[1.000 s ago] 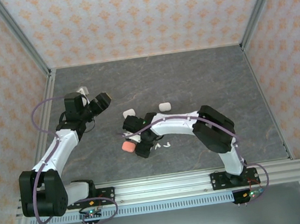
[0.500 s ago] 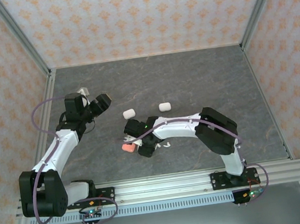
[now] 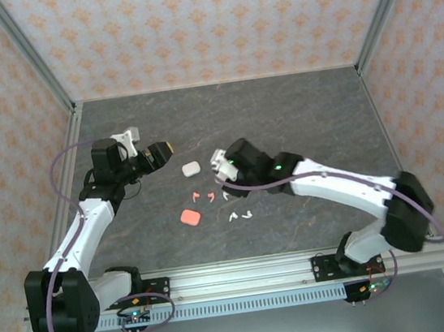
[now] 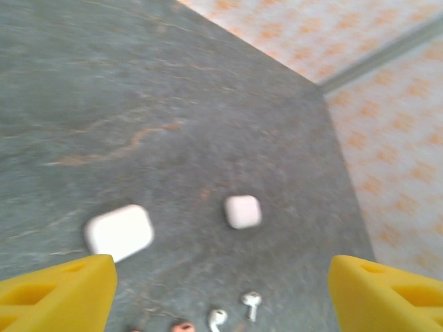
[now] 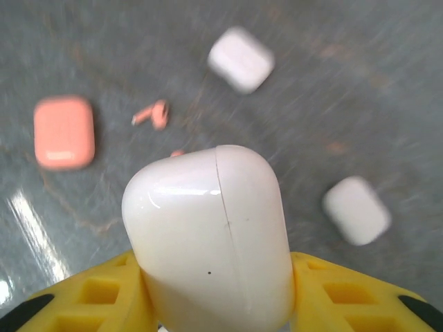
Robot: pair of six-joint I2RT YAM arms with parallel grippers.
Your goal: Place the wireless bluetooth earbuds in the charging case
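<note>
Your grey tabletop (image 3: 297, 115) has the earbuds scattered at its middle. Two coral earbuds (image 3: 197, 194) and the white earbuds (image 3: 233, 216) lie on the surface just nearward of your right pincer (image 3: 223, 162), apart from it. That pincer is clenched on a white charging case (image 5: 214, 235). Your left pincer (image 3: 164, 151) is released, fingers wide, with another white case (image 4: 119, 232) just ahead. The earbuds lie off to its right.

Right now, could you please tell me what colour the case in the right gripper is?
The case is glossy white, clearest in the right wrist view.
</note>
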